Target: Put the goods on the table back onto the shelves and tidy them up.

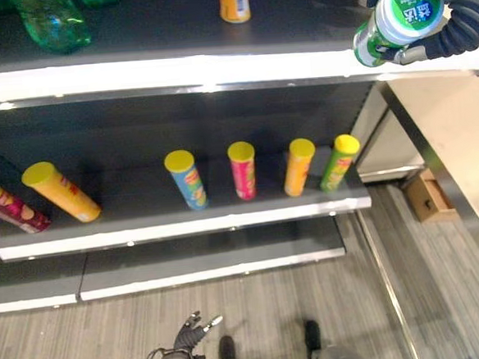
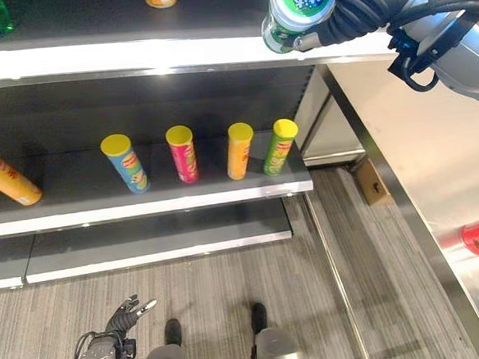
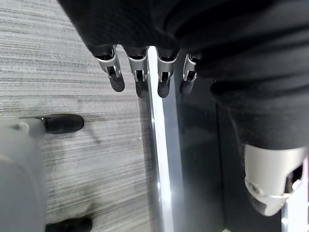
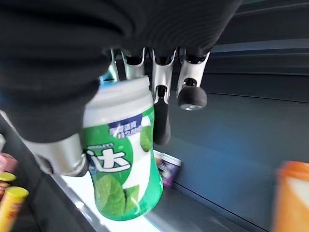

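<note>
Right hand: the right hand (image 1: 447,25) is seen at about 1 o'clock in the left eye view, fingers and thumb curled round a green-and-white jar (image 4: 123,159), clamped on it.
Jar: it is held in the air at the front edge of the top shelf (image 1: 172,36), tilted, its white lid towards the camera; it is not yet set down.
Left hand: the left hand (image 3: 140,72) hangs low at about 6 o'clock over the grey floor (image 1: 265,309), fingers straight and apart, nothing held.
Top shelf: an orange can (image 1: 234,1) stands towards 12 o'clock and green bottles (image 1: 52,24) at 11 o'clock; bare shelf lies between the can and the jar.
Middle shelf: chip tubes with yellow lids, a blue (image 1: 186,179), a pink (image 1: 243,169), an orange (image 1: 298,165) and a green one (image 1: 338,161), stand in a row.
Step in hand: judged to be the placing of the jar on the top shelf.
Doing it well: the jar should be turned upright, carried in past the shelf lip, kept well apart from the orange can, and released only once its base is felt flat on the shelf.
Risk: a tilted release near the lip could let it roll off.
</note>
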You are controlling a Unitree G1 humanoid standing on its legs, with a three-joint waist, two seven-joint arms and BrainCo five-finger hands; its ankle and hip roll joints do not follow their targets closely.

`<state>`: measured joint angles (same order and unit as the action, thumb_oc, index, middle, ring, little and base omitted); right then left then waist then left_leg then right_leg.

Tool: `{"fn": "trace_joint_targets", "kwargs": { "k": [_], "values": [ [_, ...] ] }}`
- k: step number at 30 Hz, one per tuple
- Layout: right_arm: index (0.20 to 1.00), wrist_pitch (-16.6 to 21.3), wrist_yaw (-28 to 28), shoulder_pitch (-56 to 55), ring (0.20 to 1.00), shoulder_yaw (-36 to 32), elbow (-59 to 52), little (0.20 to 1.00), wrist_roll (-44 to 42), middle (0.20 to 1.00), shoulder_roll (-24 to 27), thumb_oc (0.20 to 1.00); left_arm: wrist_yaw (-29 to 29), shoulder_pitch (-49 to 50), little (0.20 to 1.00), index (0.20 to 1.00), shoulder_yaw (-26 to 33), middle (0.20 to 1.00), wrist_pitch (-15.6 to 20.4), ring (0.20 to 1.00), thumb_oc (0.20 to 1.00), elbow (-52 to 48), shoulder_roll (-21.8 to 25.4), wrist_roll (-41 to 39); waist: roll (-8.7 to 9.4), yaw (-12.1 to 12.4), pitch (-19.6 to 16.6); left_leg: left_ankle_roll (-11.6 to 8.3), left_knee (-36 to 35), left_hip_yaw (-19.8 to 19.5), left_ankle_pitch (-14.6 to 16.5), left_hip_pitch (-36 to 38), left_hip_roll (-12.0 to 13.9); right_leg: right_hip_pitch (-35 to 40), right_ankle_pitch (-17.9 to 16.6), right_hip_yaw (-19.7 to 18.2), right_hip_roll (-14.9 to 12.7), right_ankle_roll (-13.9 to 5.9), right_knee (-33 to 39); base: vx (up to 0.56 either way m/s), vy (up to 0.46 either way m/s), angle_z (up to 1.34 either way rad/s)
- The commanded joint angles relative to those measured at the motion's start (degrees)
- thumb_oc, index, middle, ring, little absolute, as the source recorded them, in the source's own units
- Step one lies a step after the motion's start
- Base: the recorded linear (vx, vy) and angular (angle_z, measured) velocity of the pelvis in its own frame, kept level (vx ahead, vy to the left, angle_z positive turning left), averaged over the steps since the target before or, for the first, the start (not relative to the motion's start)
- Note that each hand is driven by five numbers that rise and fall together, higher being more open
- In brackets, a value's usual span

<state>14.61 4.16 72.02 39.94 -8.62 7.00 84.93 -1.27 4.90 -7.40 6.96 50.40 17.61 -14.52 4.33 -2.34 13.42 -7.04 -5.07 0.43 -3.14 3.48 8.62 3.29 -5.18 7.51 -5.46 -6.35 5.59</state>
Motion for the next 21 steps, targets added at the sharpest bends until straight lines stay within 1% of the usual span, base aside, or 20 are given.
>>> {"fn": "trace_joint_targets", "kwargs": {
  "k": [1, 2, 4, 5, 8, 9, 12, 13, 17, 21],
  "values": [
    [0.2, 0.03, -0.1, 7.27, 0.2, 4.61, 2.34, 0.2, -5.27, 0.2, -1.24, 0.2, 0.03, 0.35, 1.0, 1.0, -0.52, 1.0, 1.39, 1.0, 1.0, 1.19, 4.65, 0.38, 3.15, 1.55, -3.27, -1.28, 6.85, 0.32, 8.47, 0.48, 0.92, 0.8, 7.94, 0.96, -4.25, -3.62, -4.89, 0.0, 0.0, 0.0],
    [0.2, 0.47, -0.93, 9.5, 0.2, 6.35, 3.36, 0.2, -8.08, 0.2, -3.76, 0.2, -0.04, 0.68, 1.0, 1.0, -0.56, 1.0, 1.4, 1.0, 1.0, 1.83, 4.72, -0.19, 3.15, 2.19, -3.53, -1.35, 6.61, 0.29, 8.38, 0.68, 0.94, 1.38, 8.02, 1.48, -4.35, -3.54, -4.68, 0.02, -0.031, 0.05],
    [0.2, 0.48, -1.46, 12.83, 0.2, 9.44, 5.61, 0.2, -9.53, 0.2, -5.4, 0.2, -0.1, 0.84, 1.0, 1.0, -0.29, 1.0, 1.51, 1.0, 1.0, 2.22, 4.88, -0.6, 3.13, 2.6, -3.65, -1.41, 6.34, 0.27, 8.25, 0.91, 0.96, 1.81, 8.0, 1.84, -4.4, -3.53, -4.52, 0.03, -0.036, 0.06],
    [0.2, 0.7, -2.36, 14.08, 0.2, 10.36, 7.01, 0.2, -11.63, 0.2, -7.15, 0.2, -0.08, 1.13, 1.0, 1.0, -0.18, 1.0, 1.49, 1.0, 1.0, 2.96, 4.96, -1.0, 3.13, 3.12, -3.81, -1.42, 6.06, 0.21, 8.21, 1.14, 0.9, 2.11, 7.99, 2.12, -4.4, -3.5, -4.34, 0.03, -0.033, 0.04],
    [0.2, 0.76, -2.93, 15.1, 0.2, 11.38, 7.95, 0.2, -12.93, 0.2, -7.99, 0.2, -0.03, 1.26, 1.0, 1.0, -0.13, 1.0, 1.48, 1.0, 1.0, 3.24, 4.87, -1.09, 2.99, 3.28, -3.83, -1.44, 5.93, 0.12, 8.16, 1.19, 0.87, 2.28, 8.03, 2.27, -4.42, -3.51, -4.3, 0.01, -0.013, 0.08],
    [0.2, 0.81, -4.43, 16.1, 0.2, 12.11, 8.96, 0.2, -15.41, 0.2, -9.53, 0.2, 0.15, 1.57, 1.0, 1.0, -0.21, 1.0, 1.46, 1.0, 1.0, 3.95, 5.21, -1.24, 3.06, 3.87, -3.99, -1.51, 5.81, -0.08, 8.04, 1.22, 0.79, 2.49, 8.0, 2.7, -4.61, -3.55, -4.24, 0.01, -0.013, 0.12],
    [0.2, 0.66, -6.32, 19.78, 0.2, 15.21, 12.4, 0.2, -19.03, 0.2, -12.39, 0.2, 0.4, 1.95, 1.0, 1.0, -0.15, 1.0, 1.53, 1.0, 1.0, 4.88, 5.61, -1.42, 3.02, 4.57, -4.25, -1.55, 5.7, -0.43, 8.03, 1.21, 0.59, 2.78, 7.94, 3.22, -4.93, -3.58, -4.21, 0.01, -0.025, 0.09],
    [0.2, 0.69, -6.33, 20.0, 0.2, 15.42, 12.49, 0.2, -19.08, 0.2, -12.44, 0.2, 0.41, 1.95, 1.0, 1.0, -0.14, 1.0, 1.53, 1.0, 1.0, 4.88, 5.55, -1.42, 2.97, 4.54, -4.24, -1.55, 5.7, -0.44, 8.04, 1.21, 0.58, 2.79, 7.94, 3.23, -4.93, -3.58, -4.2, 0.01, -0.014, 0.07],
    [0.2, -0.14, -7.48, 22.86, 0.2, 17.99, 18.51, 0.2, -21.23, 0.2, -15.35, 0.2, 0.7, 1.82, 1.0, 1.0, -0.46, 1.0, 1.51, 1.0, 1.0, 5.63, 5.9, -1.82, 3.02, 5.31, -4.51, -1.53, 5.38, -0.91, 7.93, 1.29, 0.34, 3.33, 7.96, 3.79, -5.08, -3.61, -4.01, 0.01, -0.014, 0.08],
    [0.2, -1.43, -8.08, 24.79, 0.2, 19.89, 26.07, 0.2, -20.56, 0.2, -19.17, 0.2, 0.49, 0.6, 1.0, 1.0, -1.0, 1.0, 1.64, 1.0, 1.0, 6.78, 6.27, -2.27, 3.36, 6.16, -4.83, -1.65, 5.0, -1.39, 7.69, 1.21, 0.29, 3.67, 7.96, 4.69, -5.29, -3.64, -3.96, 0.0, -0.021, 0.11]
  ]
}}
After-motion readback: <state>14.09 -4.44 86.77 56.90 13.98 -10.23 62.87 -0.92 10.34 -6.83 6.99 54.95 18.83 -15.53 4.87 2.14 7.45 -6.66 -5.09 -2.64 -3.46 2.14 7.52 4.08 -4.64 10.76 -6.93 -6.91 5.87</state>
